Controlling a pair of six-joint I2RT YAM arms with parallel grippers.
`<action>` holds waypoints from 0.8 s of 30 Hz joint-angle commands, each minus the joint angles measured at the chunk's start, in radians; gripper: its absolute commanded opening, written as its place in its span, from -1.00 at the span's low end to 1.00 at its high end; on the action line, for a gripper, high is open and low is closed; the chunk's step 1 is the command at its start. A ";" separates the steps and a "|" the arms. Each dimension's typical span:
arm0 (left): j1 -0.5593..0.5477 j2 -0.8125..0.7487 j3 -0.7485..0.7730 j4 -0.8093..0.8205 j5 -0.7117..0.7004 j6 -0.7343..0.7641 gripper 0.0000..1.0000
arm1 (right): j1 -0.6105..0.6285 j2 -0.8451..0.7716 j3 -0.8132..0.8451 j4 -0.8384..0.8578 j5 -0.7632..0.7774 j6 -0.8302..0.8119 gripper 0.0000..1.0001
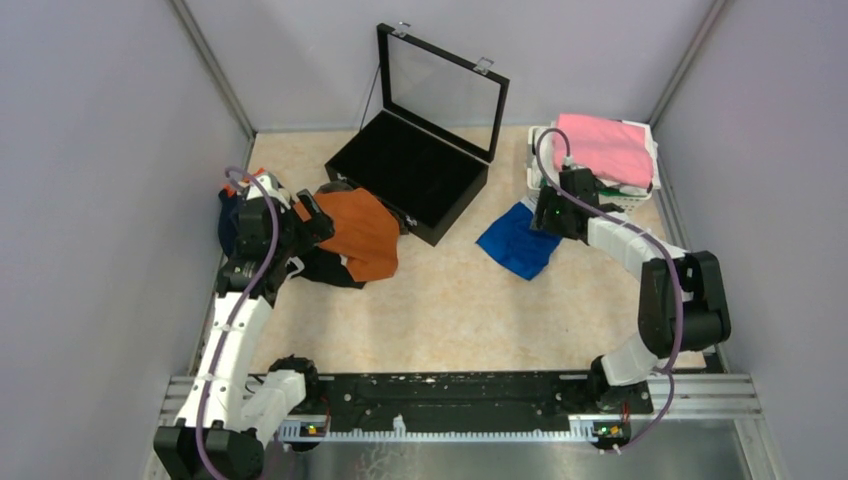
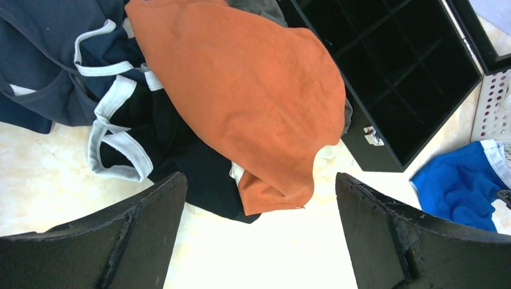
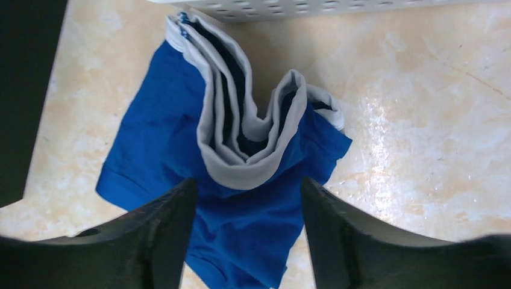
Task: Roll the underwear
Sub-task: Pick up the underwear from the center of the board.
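Right gripper, fingers parted, hangs over blue boxer briefs; bunched waistband likely needs smoothing first. Left gripper gapes empty.

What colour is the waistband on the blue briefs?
The waistband is white, looking pale grey in the folds; the right wrist view shows it best.

From above, the left arm masks much of the black pair at middle left and the right gripper covers the blue pair's upper right corner; the left wrist view crops that pair at its right edge, the right wrist view leaves only a top-edge strip of white basket.
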 commanded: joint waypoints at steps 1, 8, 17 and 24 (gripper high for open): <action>0.001 -0.008 -0.019 0.050 0.033 -0.004 0.98 | -0.010 0.035 0.061 0.065 0.040 0.036 0.09; 0.000 0.001 -0.032 0.058 0.033 0.003 0.97 | -0.008 -0.036 0.019 0.108 0.044 0.038 -0.86; 0.001 0.004 -0.042 0.114 0.127 0.001 0.98 | 0.149 -0.289 -0.012 0.017 0.021 -0.034 -1.00; 0.001 0.023 -0.071 0.173 0.214 -0.019 0.98 | 0.479 -0.396 -0.113 -0.042 0.126 -0.087 -1.00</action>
